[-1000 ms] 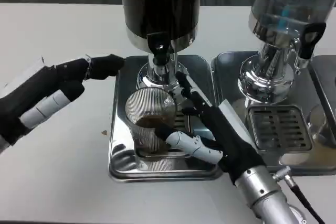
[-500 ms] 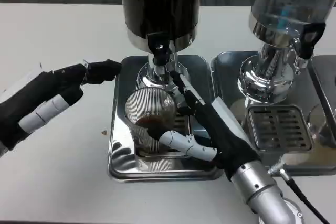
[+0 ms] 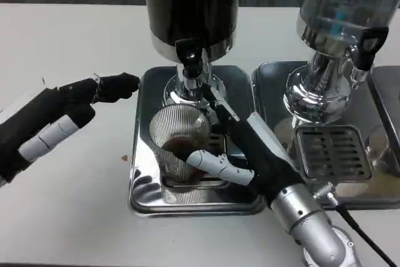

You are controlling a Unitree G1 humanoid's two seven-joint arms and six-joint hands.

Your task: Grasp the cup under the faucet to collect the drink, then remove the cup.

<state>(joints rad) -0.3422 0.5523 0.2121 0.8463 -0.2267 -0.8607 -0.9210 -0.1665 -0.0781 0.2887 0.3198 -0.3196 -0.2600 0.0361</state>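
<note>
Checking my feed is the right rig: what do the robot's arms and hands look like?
Right hand: black with white finger segments, on a silver cylindrical forearm with a black cable alongside. Left hand: mostly black, with white finger segments.

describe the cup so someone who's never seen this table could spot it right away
Find the dark-bodied drink dispenser at the top centre, standing on a shiny metal drip tray. Directly below its black faucet, on that tray, sits the cup: clear, ribbed plastic, a little brown drink at the bottom. The right hand is open around it; the tray under the silver dispenser on the right holds no cup.
</note>
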